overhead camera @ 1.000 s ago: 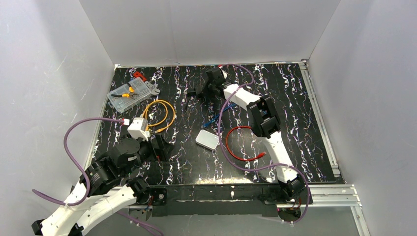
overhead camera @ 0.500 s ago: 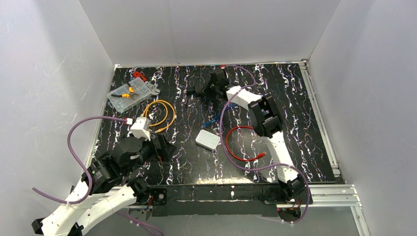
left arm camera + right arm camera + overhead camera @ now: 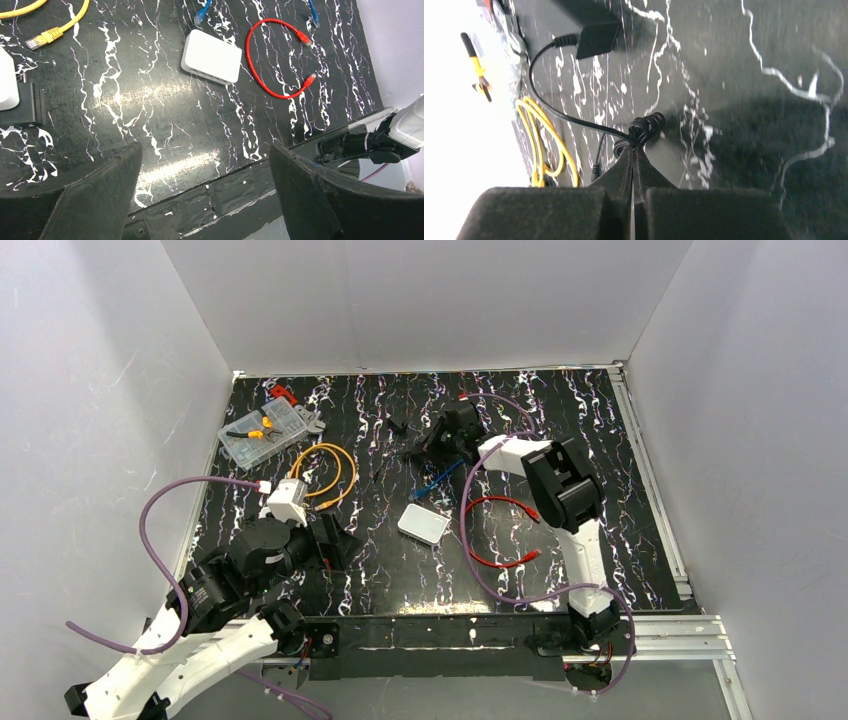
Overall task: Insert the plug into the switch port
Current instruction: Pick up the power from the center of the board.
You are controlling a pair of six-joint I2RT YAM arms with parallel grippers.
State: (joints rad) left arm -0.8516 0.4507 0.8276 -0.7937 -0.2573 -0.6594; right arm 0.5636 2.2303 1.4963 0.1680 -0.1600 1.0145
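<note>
Right tool [image 3: 633,150]: I see its soft black pads pinched tight on a thin black cord [image 3: 559,112], right at the bunched loops.
Left tool [image 3: 205,195]: spread wide, holding nothing.
Switch box [image 3: 210,63]: flat, pale, smooth, with round corners. It lies on my shiny black marbled tabletop [image 3: 620,490], just beside a red wire ring [image 3: 303,37].

The top camera looks down from behind on the whole worktop [image 3: 620,500]. Both wrist cameras sit close above it; the left shares the box [image 3: 210,63].
</note>
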